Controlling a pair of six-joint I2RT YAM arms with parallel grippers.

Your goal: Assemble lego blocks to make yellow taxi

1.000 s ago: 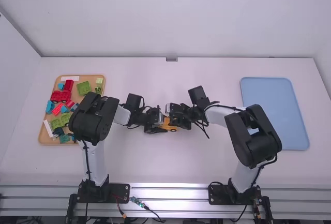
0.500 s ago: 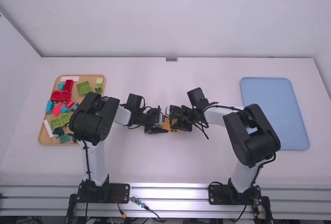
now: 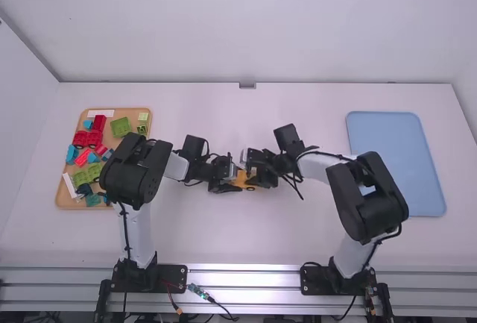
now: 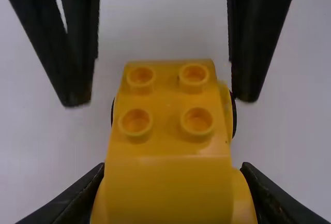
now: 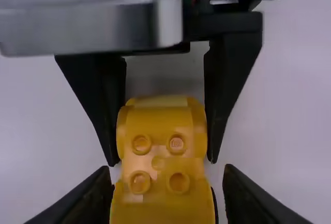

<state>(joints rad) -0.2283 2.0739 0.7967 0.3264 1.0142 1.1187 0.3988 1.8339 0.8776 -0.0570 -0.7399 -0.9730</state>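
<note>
White tabletop (image 3: 298, 233): yellow block assembly (image 4: 165, 131) lay mid-scene, grasped by left gripper (image 4: 173, 169); right gripper (image 5: 168, 171), fingers parted, straddled its right end. Step, as judged: joining taxi blocks. Next move called for square alignment, then firm press or clear withdrawal.

White wall (image 3: 246, 24) beyond white table (image 3: 298, 107)

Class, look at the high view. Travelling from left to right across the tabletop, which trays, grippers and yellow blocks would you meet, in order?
Tan tray of colored blocks → left gripper → yellow block build → right gripper → blue tray.
</note>
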